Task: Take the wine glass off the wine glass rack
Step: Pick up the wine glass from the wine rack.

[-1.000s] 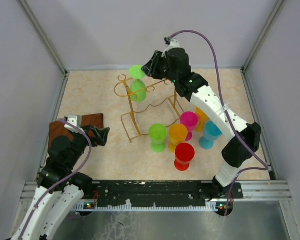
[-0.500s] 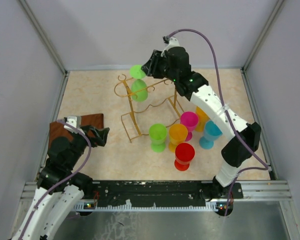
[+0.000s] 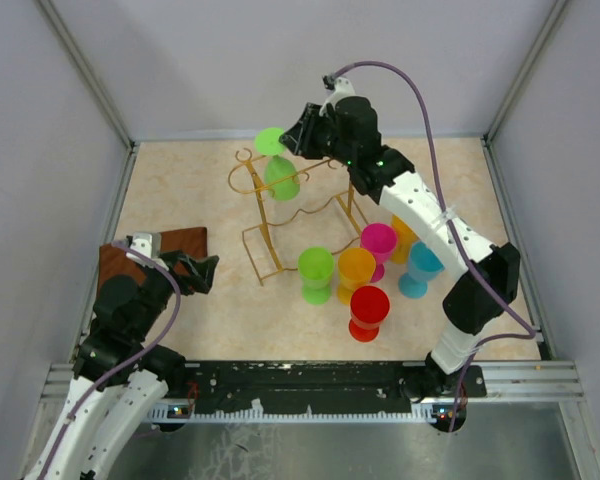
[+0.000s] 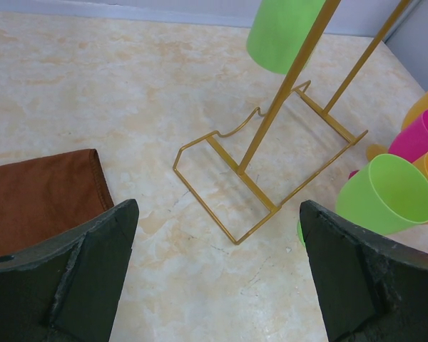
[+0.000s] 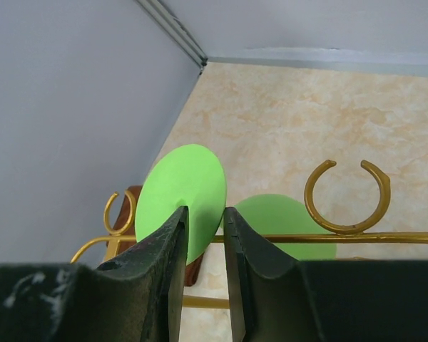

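A green wine glass (image 3: pixel 281 179) hangs upside down in the gold wire wine glass rack (image 3: pixel 263 250) at the back of the table. Its round foot (image 3: pixel 270 141) sits above the top rails. My right gripper (image 3: pixel 298 137) is at the rack's top, closing on the edge of the glass's foot. In the right wrist view the foot (image 5: pixel 182 187) is tilted in front of the fingers (image 5: pixel 170 249), and the bowl (image 5: pixel 285 217) hangs behind the rail (image 5: pixel 328 236). My left gripper (image 3: pixel 198 270) is open and empty, well above the table at the front left, facing the rack base (image 4: pixel 260 206).
Several coloured glasses stand right of the rack: green (image 3: pixel 316 270), orange (image 3: pixel 356 268), pink (image 3: pixel 378 242), red (image 3: pixel 369 308), cyan (image 3: pixel 420 265). A brown cloth (image 3: pixel 175 240) lies at the left, also in the left wrist view (image 4: pixel 36 192). Walls enclose the table.
My right gripper has hardly moved, and the green glass looks about the same. The left arm has hardly moved.
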`<state>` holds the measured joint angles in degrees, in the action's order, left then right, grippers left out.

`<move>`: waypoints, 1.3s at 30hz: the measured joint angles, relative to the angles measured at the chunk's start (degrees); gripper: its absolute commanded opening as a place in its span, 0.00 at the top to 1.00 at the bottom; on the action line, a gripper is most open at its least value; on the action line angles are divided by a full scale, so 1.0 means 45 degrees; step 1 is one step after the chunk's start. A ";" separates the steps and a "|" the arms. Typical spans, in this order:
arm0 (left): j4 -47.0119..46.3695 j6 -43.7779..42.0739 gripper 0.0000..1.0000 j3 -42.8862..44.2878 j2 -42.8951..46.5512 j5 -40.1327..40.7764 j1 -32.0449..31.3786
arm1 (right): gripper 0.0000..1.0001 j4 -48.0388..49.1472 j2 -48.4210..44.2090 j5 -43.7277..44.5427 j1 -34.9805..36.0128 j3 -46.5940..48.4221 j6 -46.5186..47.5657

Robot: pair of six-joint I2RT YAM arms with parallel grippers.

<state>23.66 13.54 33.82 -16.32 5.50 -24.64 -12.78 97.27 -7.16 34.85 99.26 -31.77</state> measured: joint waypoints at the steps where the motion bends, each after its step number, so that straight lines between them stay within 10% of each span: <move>1: 0.0000 0.0000 0.00 0.0000 0.0005 0.0000 0.0000 | 0.74 0.0068 0.0000 -0.0073 0.0000 -0.0019 -0.0034; 14: 0.0015 0.0039 0.00 0.0000 0.0272 -0.0010 0.0000 | 1.00 0.0942 -0.0423 0.0141 0.0000 -0.0767 -0.1501; 39: 0.0238 0.0073 0.00 0.0000 0.0282 -0.0063 0.0000 | 1.00 0.2914 -0.0505 0.0165 -0.0209 -0.1394 -0.5110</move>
<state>24.73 13.87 33.82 -15.05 5.21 -24.64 0.34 95.00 -6.42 33.91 92.99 -54.76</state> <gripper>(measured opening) 0.997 0.009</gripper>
